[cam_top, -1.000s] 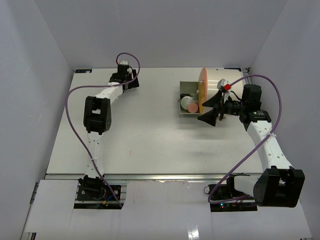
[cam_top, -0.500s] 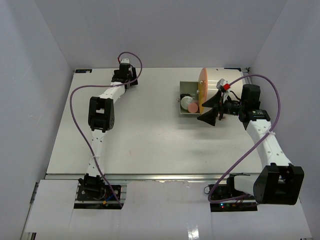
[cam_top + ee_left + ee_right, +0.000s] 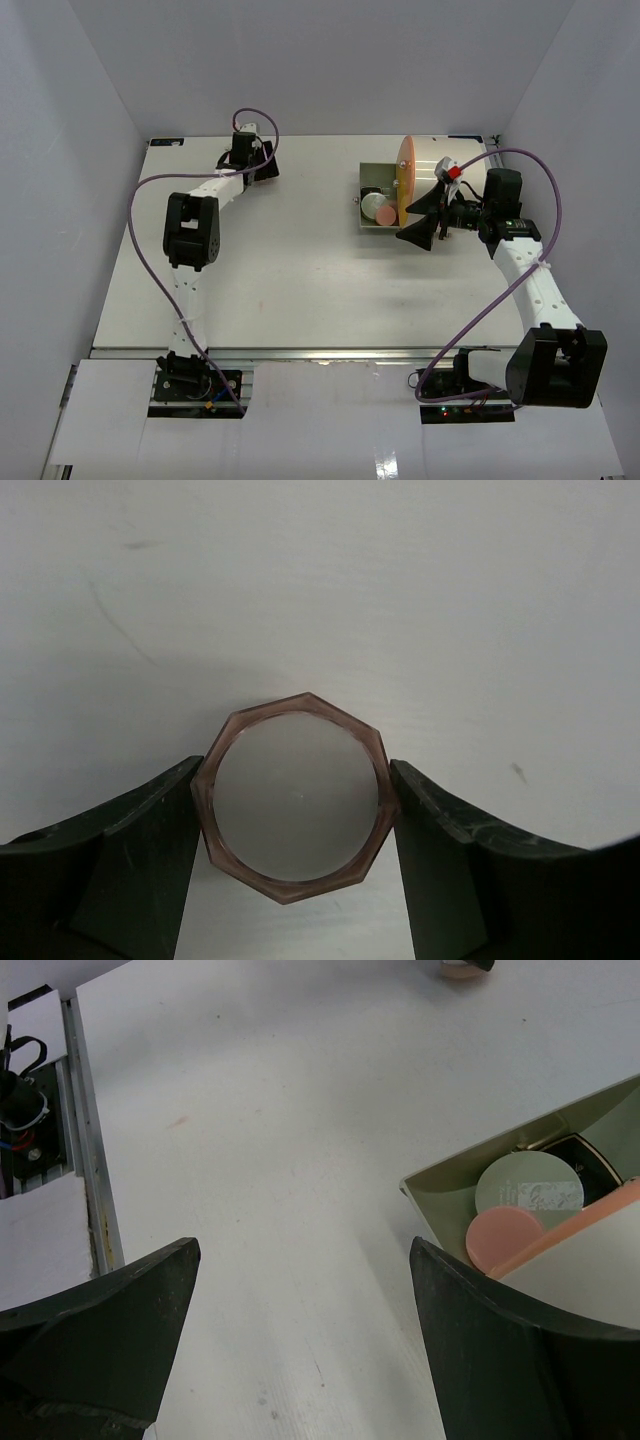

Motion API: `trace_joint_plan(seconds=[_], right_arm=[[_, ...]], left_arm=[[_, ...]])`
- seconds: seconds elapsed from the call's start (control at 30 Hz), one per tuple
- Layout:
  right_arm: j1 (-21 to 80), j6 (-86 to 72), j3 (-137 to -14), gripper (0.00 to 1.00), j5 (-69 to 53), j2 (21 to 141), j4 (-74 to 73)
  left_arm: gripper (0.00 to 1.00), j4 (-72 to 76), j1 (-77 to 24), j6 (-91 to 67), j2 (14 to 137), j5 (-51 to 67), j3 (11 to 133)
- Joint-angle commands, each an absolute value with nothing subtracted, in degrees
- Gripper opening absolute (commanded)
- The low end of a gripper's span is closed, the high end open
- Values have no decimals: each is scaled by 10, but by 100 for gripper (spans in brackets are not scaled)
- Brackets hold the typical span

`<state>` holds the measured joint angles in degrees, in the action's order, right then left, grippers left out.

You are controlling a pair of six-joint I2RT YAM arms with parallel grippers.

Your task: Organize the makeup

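A small octagonal pinkish jar with a frosted white top [image 3: 297, 798] stands on the white table at the back, left of centre. My left gripper [image 3: 297, 770] is closed on it, one finger touching each side. From the top view that gripper [image 3: 254, 163] covers the jar. More makeup lies in an open olive tray [image 3: 440, 1195]: a pink disc [image 3: 505, 1238], a grey-green compact [image 3: 528, 1188] and a black compact [image 3: 582, 1156]. My right gripper [image 3: 303, 1250] hovers wide open over bare table close to the tray, holding nothing; in the top view it [image 3: 420, 216] is beside the case.
A large cream drum-shaped case [image 3: 440, 163] with an orange front [image 3: 404, 180] stands at the back right, the tray [image 3: 368, 183] sticking out of its left side. Grey walls enclose the table on three sides. A metal rail [image 3: 330, 352] runs along the near edge.
The left gripper's fingers have narrowed onto the jar, and the left arm's elbow has shifted slightly. The right arm has not moved.
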<state>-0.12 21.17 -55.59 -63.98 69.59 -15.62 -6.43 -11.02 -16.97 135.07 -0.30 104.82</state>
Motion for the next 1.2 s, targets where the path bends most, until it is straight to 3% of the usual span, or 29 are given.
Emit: trace_joint_plan(seconds=[0.0, 0.27, 0.63, 0.83, 1.17], right_arm=[[-18, 212, -556, 92, -642, 680, -141], [-36, 213, -555, 92, -648, 671, -141], [-52, 215, -552, 92, -655, 664, -141], [-54, 214, -552, 92, -661, 660, -141], [-54, 215, -551, 91, -665, 657, -141]], left_arm=[[14, 18, -163, -198, 1206, 187, 990], [17, 50, -300, -166, 1171, 179, 967], [28, -19, -363, -142, 1297, 99, 1158], [55, -37, -370, -131, 1343, 62, 1217], [79, -44, -375, -125, 1350, 72, 1228]])
